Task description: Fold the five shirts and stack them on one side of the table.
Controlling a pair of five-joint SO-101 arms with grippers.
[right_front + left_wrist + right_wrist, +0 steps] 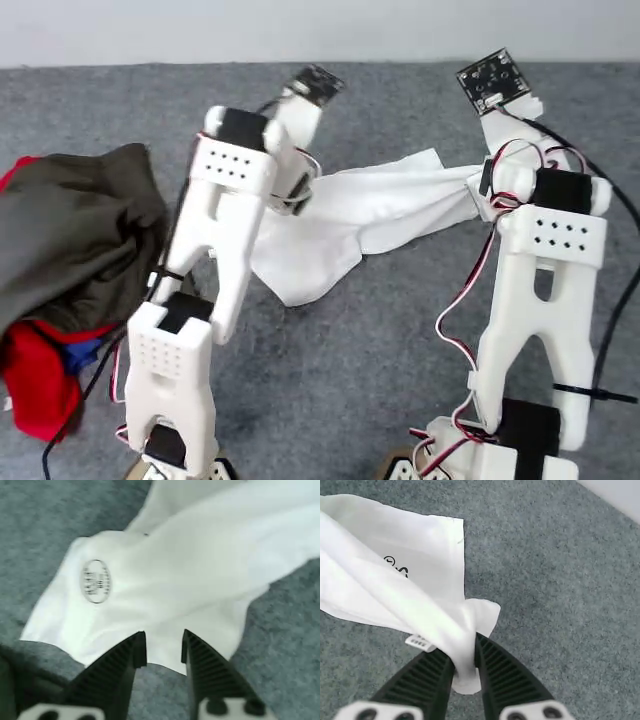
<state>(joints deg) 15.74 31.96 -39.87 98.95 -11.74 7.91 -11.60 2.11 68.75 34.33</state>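
A white shirt (340, 225) lies rumpled on the grey table between my two arms. My right gripper (483, 190) is shut on a bunched corner of it, and the cloth (395, 590) pulls taut away from the gripper (464, 660). My left gripper (300, 190) sits at the shirt's other end. In the left wrist view this gripper (164, 647) is open, a narrow gap between its fingers, just over the hem of the white shirt (190, 570), which bears a round printed mark.
A heap of unfolded shirts sits at the table's left edge: a dark olive one (80, 230) on top, a red one (40, 375) below, a bit of blue (85, 352) between. Bare grey table (380, 380) lies between the arm bases.
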